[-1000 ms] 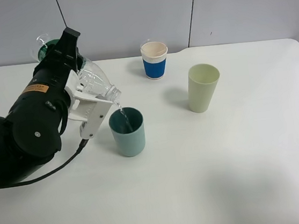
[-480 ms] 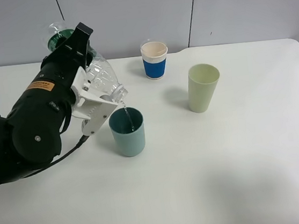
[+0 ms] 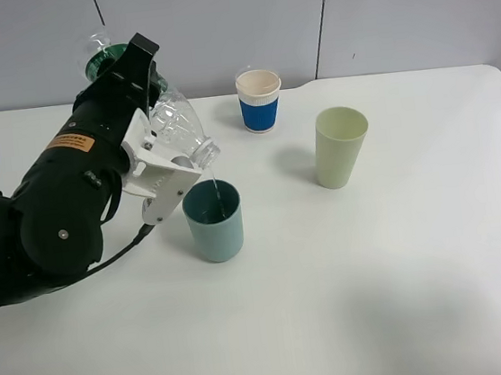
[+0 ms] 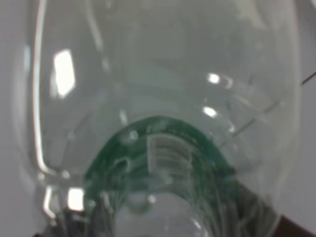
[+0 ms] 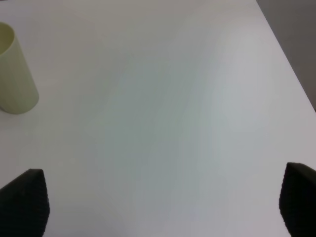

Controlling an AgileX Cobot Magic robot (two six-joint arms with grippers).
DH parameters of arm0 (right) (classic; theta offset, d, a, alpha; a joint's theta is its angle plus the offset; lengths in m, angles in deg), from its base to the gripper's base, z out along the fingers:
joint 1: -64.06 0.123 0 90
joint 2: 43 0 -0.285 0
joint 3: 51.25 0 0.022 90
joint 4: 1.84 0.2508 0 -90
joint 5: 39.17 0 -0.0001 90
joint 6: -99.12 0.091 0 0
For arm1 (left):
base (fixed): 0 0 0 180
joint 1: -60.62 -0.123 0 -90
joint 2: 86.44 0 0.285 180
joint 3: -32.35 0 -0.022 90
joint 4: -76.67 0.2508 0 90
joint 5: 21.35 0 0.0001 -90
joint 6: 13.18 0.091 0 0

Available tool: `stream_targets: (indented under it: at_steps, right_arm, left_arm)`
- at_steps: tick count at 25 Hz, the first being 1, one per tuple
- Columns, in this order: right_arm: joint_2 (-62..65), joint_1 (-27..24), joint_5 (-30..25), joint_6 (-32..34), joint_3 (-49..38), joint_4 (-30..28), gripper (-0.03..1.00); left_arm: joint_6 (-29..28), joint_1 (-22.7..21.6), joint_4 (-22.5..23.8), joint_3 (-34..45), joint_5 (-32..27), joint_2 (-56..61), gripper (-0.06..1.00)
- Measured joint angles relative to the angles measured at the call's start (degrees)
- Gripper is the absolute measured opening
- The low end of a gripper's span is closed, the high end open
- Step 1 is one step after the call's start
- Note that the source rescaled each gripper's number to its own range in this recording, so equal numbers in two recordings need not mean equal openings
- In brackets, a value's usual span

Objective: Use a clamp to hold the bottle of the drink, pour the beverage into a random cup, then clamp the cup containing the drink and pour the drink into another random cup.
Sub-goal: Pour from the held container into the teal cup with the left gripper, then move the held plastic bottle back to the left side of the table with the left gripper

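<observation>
overhead, tilted bottle (image 3: 176, 128) pours into teal cup (image 3: 214, 220).

**user1:** Spotted anything extra in there?

**user2:** Yep. White paper cup (image 3: 260, 100) with a blue sleeve, standing upright, upper middle of the frame, close to the far edge of a plain white table (image 3: 394, 253).

**user1:** And behind?

**user2:** Grey wall panels (image 3: 411, 6) across the top, split by thin dark seams (image 3: 324, 18). Rounded table corner at upper right.
</observation>
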Motion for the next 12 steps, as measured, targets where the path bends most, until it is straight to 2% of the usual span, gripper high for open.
stream_targets:
  at_steps: [5, 8, 12]
  right_arm:
    - [0.0, 0.0, 0.0, 0.0, 0.0, 0.0, 0.77]
    - [0.0, 0.0, 0.0, 0.0, 0.0, 0.0, 0.77]
    - [0.0, 0.0, 0.0, 0.0, 0.0, 0.0, 0.77]
  left_arm:
    - [-11.7, -0.8, -3.7, 0.0, -0.8, 0.0, 0.00]
    - [-21.2, -2.5, -5.7, 0.0, -2.1, 0.0, 0.00]
    - [-35.0, -4.8, -4.5, 0.0, -4.6, 1.7, 0.00]
